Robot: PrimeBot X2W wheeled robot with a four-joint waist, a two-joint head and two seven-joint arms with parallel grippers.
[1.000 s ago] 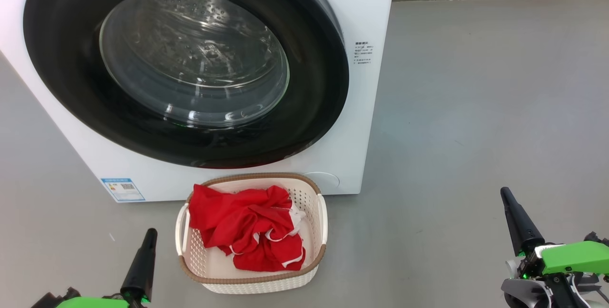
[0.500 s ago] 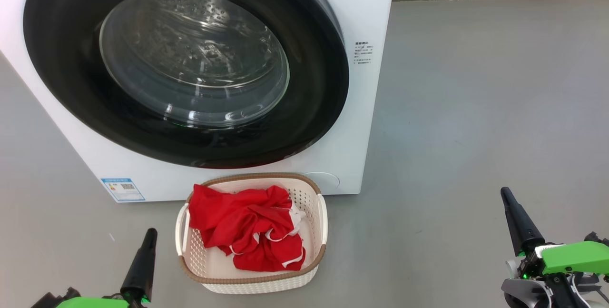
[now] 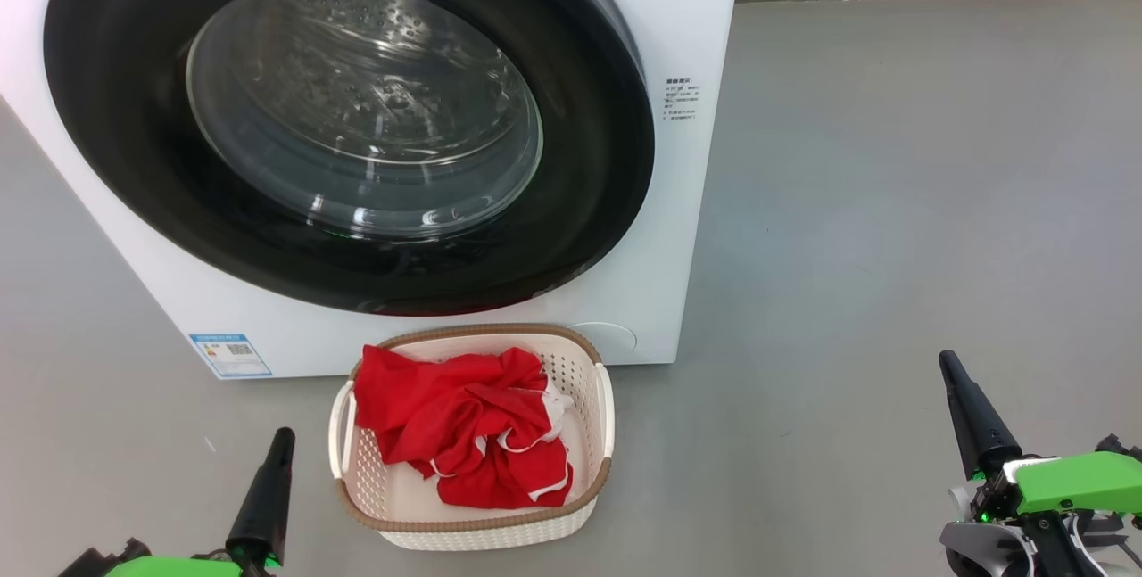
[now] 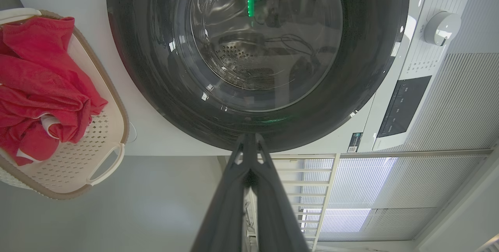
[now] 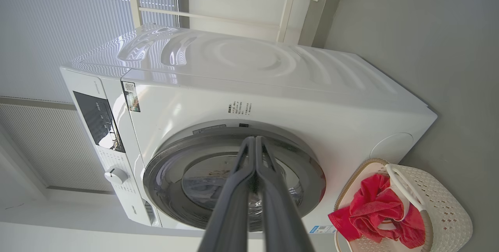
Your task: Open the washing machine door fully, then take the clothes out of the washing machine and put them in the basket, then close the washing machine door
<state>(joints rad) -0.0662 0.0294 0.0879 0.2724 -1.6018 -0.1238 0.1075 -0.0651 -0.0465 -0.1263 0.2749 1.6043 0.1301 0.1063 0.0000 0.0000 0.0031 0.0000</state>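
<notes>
**Item 1.** Big white boxy front-loading washing machine (image 3: 691,15), standing on the grey floor (image 3: 892,202) towards its far edge, where the floor meets the wall.

**Item 2.** Large round glossy black-rimmed washing machine door (image 3: 348,122) with a bulging clear glass window. It lies against the machine's front. I see bare steel drum through the glass and no red. I judge it shut, though I cannot tell if the latch has caught.

**Item 3.** Small cream-white perforated plastic basket (image 3: 584,381) with a brown woven-look rim, on the floor just in front of the machine and below the door.

**Item 4.** Bright red soft clothes (image 3: 464,434) with thin white trim, heaped inside the basket.

**Item 5.** My left pincer (image 3: 282,441): fingers pressed together, holding nothing, low at the near edge of the floor, just left of the basket, pointing at the machine.

**Item 6.** My right pincer (image 3: 949,367): fingers pressed together, holding nothing, well apart from the basket on its right.

**Bearing.** The door is ahead of and above both pincers, and the left is nearer. If the door needs a last push, it falls to my left arm. Otherwise I judge the task finished.
</notes>
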